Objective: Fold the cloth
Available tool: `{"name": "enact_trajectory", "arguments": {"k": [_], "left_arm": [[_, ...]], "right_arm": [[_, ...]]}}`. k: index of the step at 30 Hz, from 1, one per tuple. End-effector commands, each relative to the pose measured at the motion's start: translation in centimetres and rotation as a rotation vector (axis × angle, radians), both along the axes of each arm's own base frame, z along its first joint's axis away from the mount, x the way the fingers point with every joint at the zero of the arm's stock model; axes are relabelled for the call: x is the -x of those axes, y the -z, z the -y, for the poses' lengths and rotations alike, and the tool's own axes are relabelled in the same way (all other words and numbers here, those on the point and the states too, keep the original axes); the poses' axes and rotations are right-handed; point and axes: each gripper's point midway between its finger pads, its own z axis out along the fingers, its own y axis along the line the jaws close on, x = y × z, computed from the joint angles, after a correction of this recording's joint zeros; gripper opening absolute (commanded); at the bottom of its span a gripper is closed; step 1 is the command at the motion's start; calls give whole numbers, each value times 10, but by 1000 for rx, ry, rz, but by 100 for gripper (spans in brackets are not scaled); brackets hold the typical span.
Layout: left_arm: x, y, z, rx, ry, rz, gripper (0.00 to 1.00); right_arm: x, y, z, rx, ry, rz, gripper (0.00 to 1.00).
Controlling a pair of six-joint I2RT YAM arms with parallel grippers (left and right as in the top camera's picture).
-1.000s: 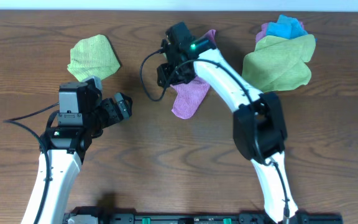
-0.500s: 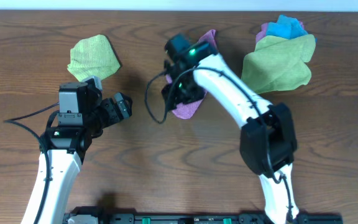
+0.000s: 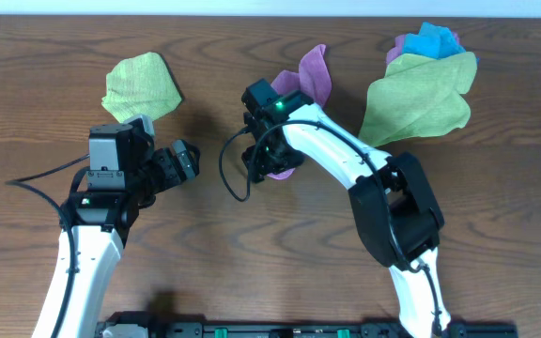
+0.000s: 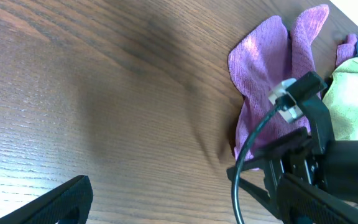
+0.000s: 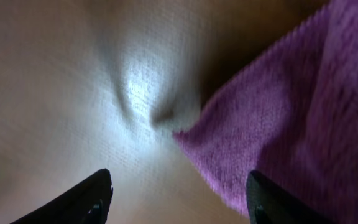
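Note:
A purple cloth (image 3: 310,75) lies crumpled on the wooden table at the middle back; it also shows in the left wrist view (image 4: 272,93) and in the right wrist view (image 5: 291,112). My right gripper (image 3: 263,169) is open and points down over the cloth's near left corner, with the corner between its fingers (image 5: 179,199) close to the table. My left gripper (image 3: 188,161) is open and empty, held above the table to the left of the cloth, its fingers wide apart in the left wrist view (image 4: 185,199).
A light green cloth (image 3: 139,84) lies at the back left. A pile of cloths, green (image 3: 416,99), blue (image 3: 437,39) and purple, lies at the back right. The right arm's black cable (image 3: 225,160) loops out toward the left gripper.
My right gripper has moved toward the front and down along the purple cloth to its near corner. The cloth has not moved, but its far part is now uncovered. The left arm has not moved.

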Motion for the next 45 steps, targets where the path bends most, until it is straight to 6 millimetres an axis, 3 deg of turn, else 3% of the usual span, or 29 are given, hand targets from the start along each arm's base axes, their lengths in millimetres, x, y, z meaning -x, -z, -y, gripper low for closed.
{"name": "enact_trajectory", "arguments": {"k": [1, 10, 16, 20, 26, 27, 31, 41, 45], "left_arm": [[-5, -8, -2, -12, -3, 22, 95], [-4, -7, -2, -12, -3, 19, 95], [-4, -7, -2, -12, -3, 19, 95], [-4, -7, -2, -12, -3, 19, 95], [-4, -7, -2, -13, -3, 20, 95], [-4, -7, -2, -14, -1, 21, 96], [-5, -7, -4, -23, -8, 22, 95], [-15, -15, -5, -27, -14, 77, 95], [-20, -21, -5, -26, -15, 107, 96]], "right_arm": [[-4, 9, 3, 12, 19, 13, 70], [-13, 24, 1, 21, 29, 40, 70], [-12, 33, 2, 35, 28, 29, 62], [-18, 33, 4, 48, 32, 58, 49], [-28, 32, 3, 47, 35, 100, 1], [-29, 31, 1, 43, 35, 104, 1], [-44, 4, -11, 10, 35, 143, 1], [-96, -140, -76, -215, -20, 427, 1], [-98, -160, -87, -255, -29, 469, 1]]}}
